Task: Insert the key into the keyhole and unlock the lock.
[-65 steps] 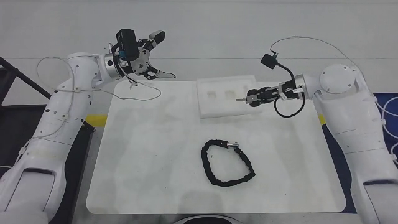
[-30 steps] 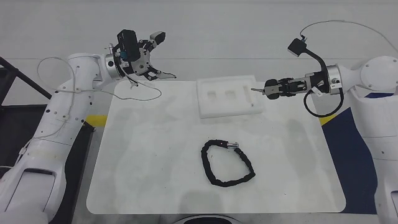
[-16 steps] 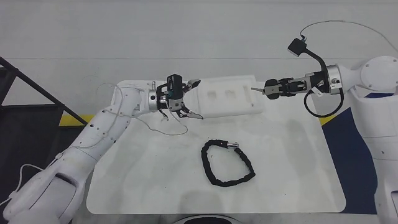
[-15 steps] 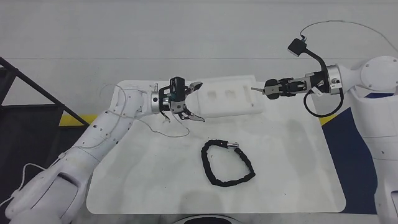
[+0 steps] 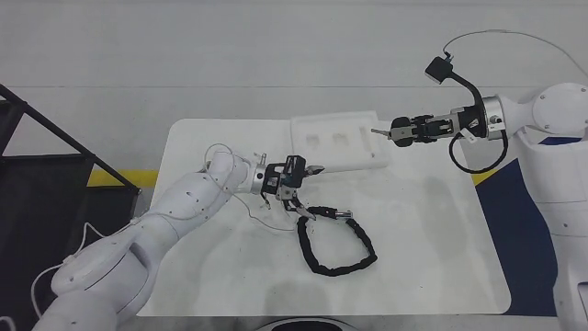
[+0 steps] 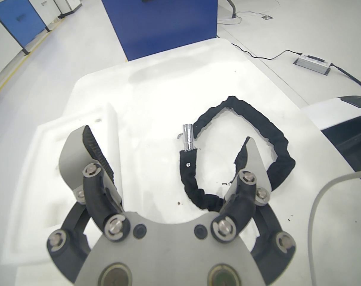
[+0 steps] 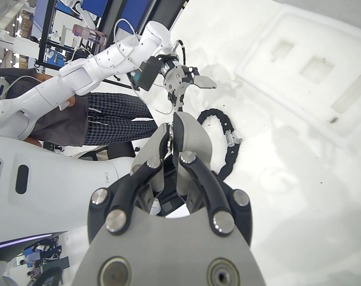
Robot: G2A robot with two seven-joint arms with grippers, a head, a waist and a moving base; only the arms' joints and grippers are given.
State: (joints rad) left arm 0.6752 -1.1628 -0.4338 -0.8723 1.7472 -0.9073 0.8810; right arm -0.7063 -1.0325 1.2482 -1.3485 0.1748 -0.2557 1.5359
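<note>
The lock is a black fabric-sleeved chain (image 5: 337, 242) lying in a loop on the white table, with a silver cylinder end (image 5: 343, 212). My left gripper (image 5: 307, 188) is open just over the loop's left end; in the left wrist view its fingers (image 6: 92, 153) straddle the chain (image 6: 258, 132) near the silver end (image 6: 188, 136). My right gripper (image 5: 393, 132) hovers at the table's far right, beside the foam tray. It is shut on the key, whose thin metal tip (image 5: 375, 131) points at the tray. The right wrist view shows that gripper (image 7: 171, 127) closed tight.
A white foam tray (image 5: 363, 152) with rectangular recesses lies at the table's back centre, also seen as the foam tray (image 7: 258, 57) in the right wrist view. Bare tabletop surrounds the chain on the front and right sides.
My left arm swung from the table's far left corner, past the foam tray, down to the chain's left end, staying open. The right arm drew back to the right with the key, then held still.
</note>
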